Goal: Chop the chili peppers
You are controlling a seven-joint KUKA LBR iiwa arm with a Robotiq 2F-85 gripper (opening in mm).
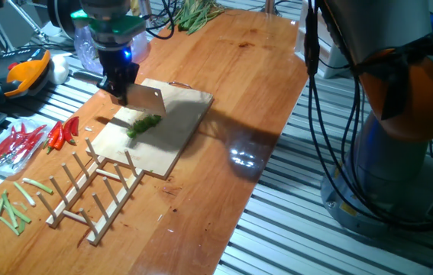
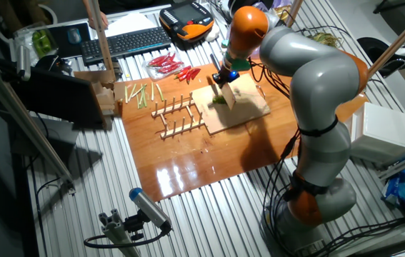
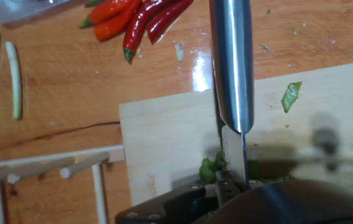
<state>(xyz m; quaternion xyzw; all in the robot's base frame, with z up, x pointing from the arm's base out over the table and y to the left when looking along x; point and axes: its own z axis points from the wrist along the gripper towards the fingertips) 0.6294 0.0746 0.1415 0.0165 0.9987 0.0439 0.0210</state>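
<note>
My hand (image 1: 121, 76) is clamped on the blade of a cleaver (image 1: 146, 98), which hangs blade-down over the wooden board (image 1: 178, 134) lying near the middle of the table (image 1: 239, 92), toward its left long edge as one fixed view shows it. The chili peppers (image 1: 144, 124) are a small bright green clump on the board, close to the board's edge that faces the wooden rack (image 1: 98, 195), and directly under the blade; in the hand view the steel runs down into the green pieces (image 3: 210, 168), with one loose scrap (image 3: 291, 96) thrown off toward the board's far corner. I judge these bits to be very light, soft and wet-skinned, so they will roll, slide or cling to the blade rather than sit still, and the glossy skin may let the edge skate unless I come down straight. They are too small for me to pinch, and my fingers are busy anyway, so the only hold I have on them is the cleaver itself: press vertically through the thick of the clump and lift cleanly. The red chilies (image 1: 62, 134) lie off the board near the table's edge, and pale green sticks (image 1: 2, 214) lie by the rack's corner; neither is mine to cut.
</note>
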